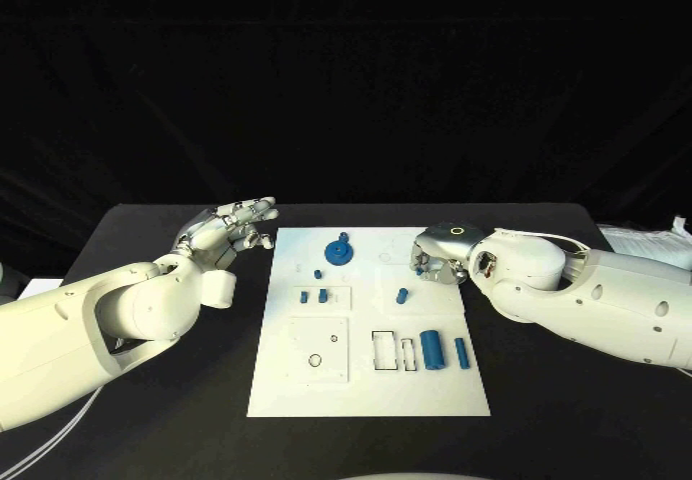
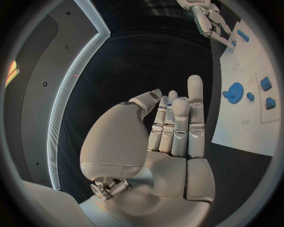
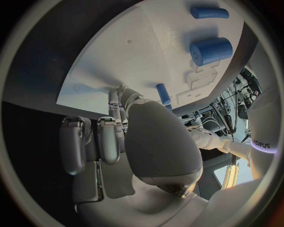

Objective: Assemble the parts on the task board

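Note:
The white task board (image 1: 368, 385) (image 2: 245, 127) (image 3: 136, 42) lies mid-table. A blue gear (image 1: 339, 250) (image 2: 235, 91) sits near its far edge. Two small blue blocks (image 1: 315, 296) (image 2: 265, 83) lie left of centre and a short peg (image 1: 402, 295) (image 3: 163, 93) right of centre. A thick blue cylinder (image 1: 431, 352) (image 3: 210, 49) and a thinner one (image 1: 462, 351) (image 3: 208, 12) lie at the near right. My left hand (image 1: 228, 232) (image 2: 172, 127) hovers off the board's far left corner, fingers straight and empty. My right hand (image 1: 440, 255) (image 3: 136, 137) (image 2: 207, 16) curls down onto the board's far right. A speck of blue shows by its fingertips; whether it is held is unclear.
The board carries rectangular outlines and slots (image 1: 389, 350) beside the cylinders. A crumpled white sheet (image 1: 649, 240) lies at the table's far right edge. Bare black table (image 1: 577, 430) surrounds the board, with a black backdrop behind.

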Robot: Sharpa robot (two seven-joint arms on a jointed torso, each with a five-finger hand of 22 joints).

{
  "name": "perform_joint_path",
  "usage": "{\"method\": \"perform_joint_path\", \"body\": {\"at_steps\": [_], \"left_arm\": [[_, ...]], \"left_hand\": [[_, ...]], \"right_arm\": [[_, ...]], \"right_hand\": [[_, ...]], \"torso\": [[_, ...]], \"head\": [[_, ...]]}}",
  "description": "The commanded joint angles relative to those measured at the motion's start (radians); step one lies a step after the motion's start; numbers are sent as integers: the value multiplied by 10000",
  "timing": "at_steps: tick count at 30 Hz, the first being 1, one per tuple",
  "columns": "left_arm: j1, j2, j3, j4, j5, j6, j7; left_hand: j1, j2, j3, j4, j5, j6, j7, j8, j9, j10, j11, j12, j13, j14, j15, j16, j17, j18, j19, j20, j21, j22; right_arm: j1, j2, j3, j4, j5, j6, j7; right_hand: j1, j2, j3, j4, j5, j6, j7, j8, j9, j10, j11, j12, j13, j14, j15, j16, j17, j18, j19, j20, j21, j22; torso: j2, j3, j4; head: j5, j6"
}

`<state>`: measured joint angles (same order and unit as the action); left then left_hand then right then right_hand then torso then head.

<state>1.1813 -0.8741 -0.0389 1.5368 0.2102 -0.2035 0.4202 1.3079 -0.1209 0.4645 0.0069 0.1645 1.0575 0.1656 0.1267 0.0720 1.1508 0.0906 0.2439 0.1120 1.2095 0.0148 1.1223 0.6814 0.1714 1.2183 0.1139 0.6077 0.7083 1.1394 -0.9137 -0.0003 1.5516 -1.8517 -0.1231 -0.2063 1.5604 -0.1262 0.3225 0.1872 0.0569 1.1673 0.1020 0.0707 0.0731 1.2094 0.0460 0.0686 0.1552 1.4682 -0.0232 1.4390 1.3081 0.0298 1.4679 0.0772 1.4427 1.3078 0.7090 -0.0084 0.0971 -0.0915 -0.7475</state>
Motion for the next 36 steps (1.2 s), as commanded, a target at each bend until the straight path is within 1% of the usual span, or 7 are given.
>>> {"method": "perform_joint_path", "body": {"at_steps": [1, 5, 12, 21, 24, 27, 36], "left_arm": [[-1, -8, 5, 39, 64, 147, 121], [-1, -24, 5, 49, 59, 122, 108], [0, -37, 5, 72, 52, 86, 91], [0, -44, 5, 37, 11, 62, 47], [0, -45, 5, 24, 9, 63, 28], [0, -46, 5, 17, 8, 77, 10], [-1, -44, 4, -12, 7, 85, -24]], "left_hand": [[70, 59, -59, -16, 57, 65, -28, 43, 2, -52, -24, 60, 17, 27, -66, 48, -17, 119, -6, -51, -64, -19], [72, 63, -62, -18, 57, 62, -27, 43, 1, -58, -23, 65, 18, 26, -66, 47, -24, 119, -5, -52, -64, -21], [89, 77, -70, -33, 61, 49, -22, 44, -4, -92, -20, 88, 23, 24, -65, 51, -44, 117, 0, -55, -66, -26], [109, 89, -77, -52, 65, 35, -17, 46, -8, -131, -15, 112, 28, 18, -64, 52, -73, 116, 5, -57, -67, -32], [112, 90, -79, -56, 65, 32, -16, 46, -9, -140, -14, 117, 29, 15, -63, 51, -80, 115, 6, -57, -68, -34], [118, 92, -84, -63, 66, 26, -14, 47, -11, -158, -11, 127, 31, 11, -62, 50, -95, 114, 6, -57, -69, -36], [117, 91, -106, -76, 65, -1, -2, 45, -18, -220, 3, 154, 36, 0, -54, 53, -127, 110, 7, -55, -73, -45]], "right_arm": [[-71, 45, -29, -27, -263, 491, -52], [-104, 89, -31, -44, -319, 628, -61], [-125, 158, -33, -36, -433, 719, -120], [-132, 110, -23, 95, -465, -149, -276], [-120, 44, 9, 182, -404, -376, -309], [-87, -28, 60, 285, -372, -539, -334], [63, -308, 178, 634, -284, -727, -373]], "right_hand": [[-94, 107, 205, -45, -67, 138, 14, 26, 19, 104, 4, -1, -72, 680, -79, -25, 887, 174, 43, -82, -47, 633], [-145, 204, 512, -212, -75, 296, -5, 59, 55, 261, -30, 1, -174, 689, -100, 3, 923, 163, 67, -106, -20, 681], [-196, 300, 729, -375, -82, 398, -21, 78, 90, 380, -55, -5, -246, 703, -108, 46, 977, 149, 97, -123, 19, 743], [-284, 379, 890, -460, -86, 413, -10, 64, 107, 418, -46, -34, -314, 713, -125, 81, 1018, 135, 130, -135, 61, 806], [-298, 374, 899, -465, -87, 412, -6, 61, 108, 417, -42, -37, -321, 713, -125, 82, 1020, 133, 133, -135, 65, 812], [-307, 371, 904, -469, -86, 413, -4, 60, 110, 418, -40, -38, -326, 714, -125, 87, 1026, 132, 135, -135, 68, 816], [-342, 364, 927, -482, -87, 425, 1, 63, 116, 434, -36, -36, -341, 714, -120, 87, 1025, 130, 141, -135, 74, 826]], "torso": [[-1, 2, -11], [7, 3, -7], [-1, -3, -5], [-15, 12, 5], [-17, 6, 7], [-15, 1, 0], [-10, 6, -9]], "head": [[-3, -9], [-22, -11], [-20, -38], [-48, -36], [-56, -22], [-68, 5], [-98, 0]]}}
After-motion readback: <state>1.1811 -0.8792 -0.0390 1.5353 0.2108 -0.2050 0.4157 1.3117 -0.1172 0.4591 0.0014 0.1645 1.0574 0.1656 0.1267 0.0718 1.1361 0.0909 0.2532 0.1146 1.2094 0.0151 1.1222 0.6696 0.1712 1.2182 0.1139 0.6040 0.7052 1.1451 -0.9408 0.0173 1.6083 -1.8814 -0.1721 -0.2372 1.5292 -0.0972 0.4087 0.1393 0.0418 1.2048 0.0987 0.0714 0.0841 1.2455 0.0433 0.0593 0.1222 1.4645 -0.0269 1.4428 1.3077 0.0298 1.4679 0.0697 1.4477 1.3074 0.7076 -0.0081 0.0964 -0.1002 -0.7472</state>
